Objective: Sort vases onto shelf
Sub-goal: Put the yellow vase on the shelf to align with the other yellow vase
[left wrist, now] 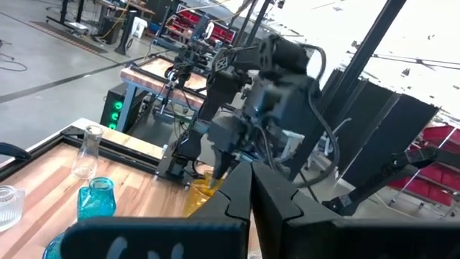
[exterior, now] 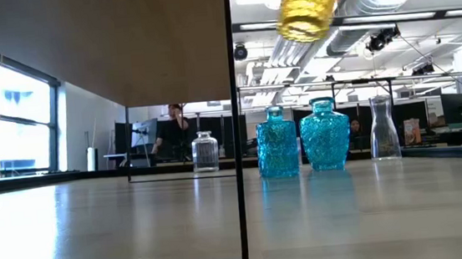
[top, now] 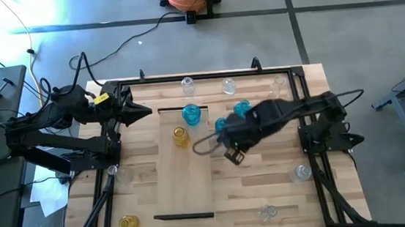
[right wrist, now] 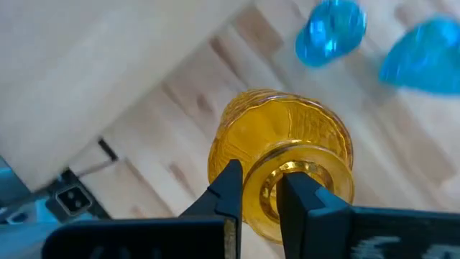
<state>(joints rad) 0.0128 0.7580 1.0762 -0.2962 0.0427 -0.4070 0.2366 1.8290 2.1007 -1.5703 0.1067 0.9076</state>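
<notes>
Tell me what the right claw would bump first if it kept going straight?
Pointing down, the right claw, shut on the yellow ribbed glass vase, would probably press that vase onto the striped plank tabletop, beside the pale wooden shelf, though depth is unclear.

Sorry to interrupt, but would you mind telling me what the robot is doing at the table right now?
It is sorting small glass vases onto a pale wooden shelf raised above the table. The right gripper is shut on the rim of a yellow vase, holding it in the air above the tabletop. A blue vase and another yellow vase already stand on the shelf. The left gripper is shut and empty, waiting at the shelf's far end.
</notes>
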